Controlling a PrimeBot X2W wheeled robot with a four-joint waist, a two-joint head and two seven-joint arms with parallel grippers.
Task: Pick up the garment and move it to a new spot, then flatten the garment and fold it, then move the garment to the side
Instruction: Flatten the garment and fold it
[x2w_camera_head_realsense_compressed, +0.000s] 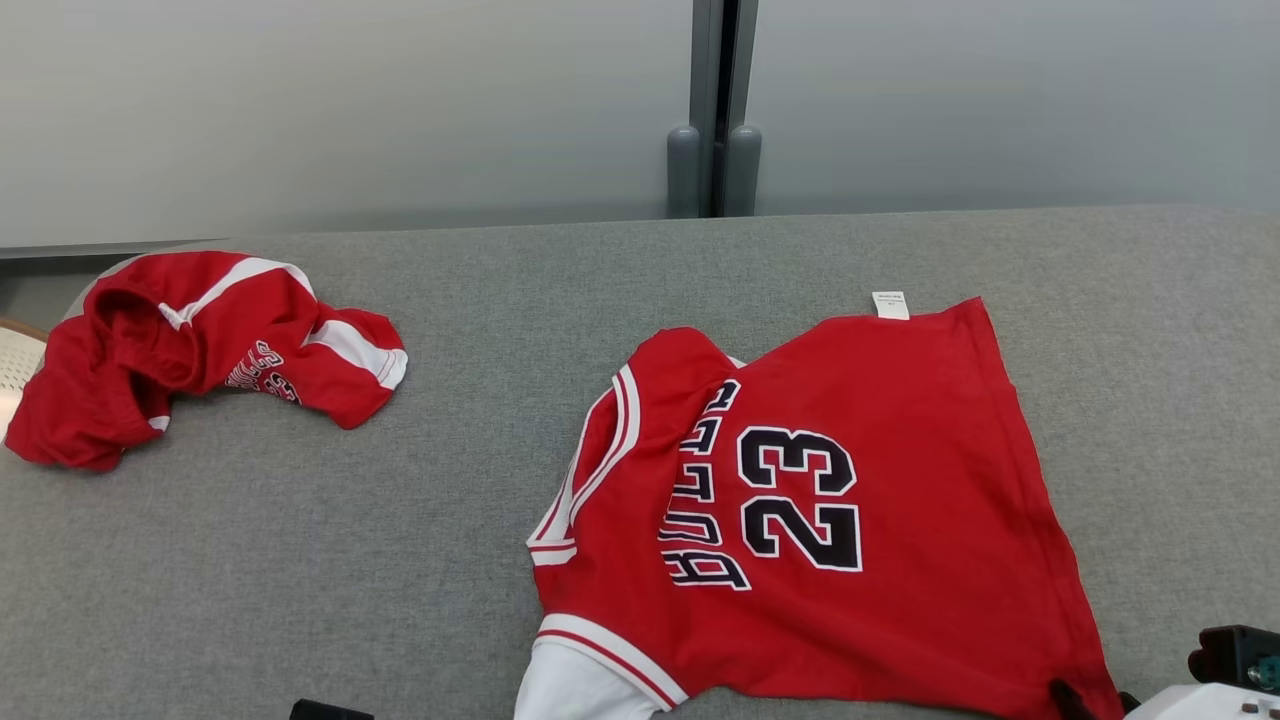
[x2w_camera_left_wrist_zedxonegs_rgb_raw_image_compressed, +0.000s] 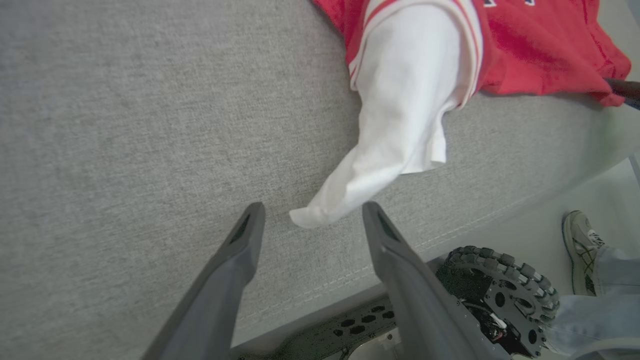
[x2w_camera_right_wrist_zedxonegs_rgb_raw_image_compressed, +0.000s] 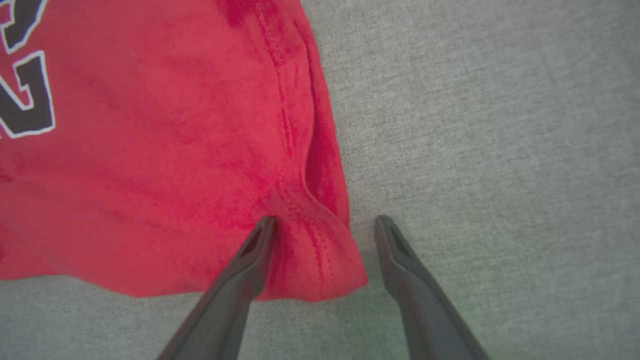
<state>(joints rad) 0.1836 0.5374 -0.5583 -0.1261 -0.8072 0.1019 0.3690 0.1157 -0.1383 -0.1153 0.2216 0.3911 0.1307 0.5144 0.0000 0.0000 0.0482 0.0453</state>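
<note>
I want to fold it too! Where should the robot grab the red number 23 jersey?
On the red number 23 jersey, likely its two near ends: the white sleeve tip for the open left gripper, the puckered red hem corner for the open right gripper. Both stick out toward the robot, so come from the near side.

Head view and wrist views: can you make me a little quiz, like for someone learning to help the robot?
1. True or false: the jersey shows the number 32.
2. What lies between the open left gripper's fingers? A: the tip of the white sleeve. B: a black number. C: a white tag.
3. How many red garments lie on the grey surface?

Key: 1 false, it shows 23. 2 A. 3 two: the jersey and a crumpled garment.
</note>
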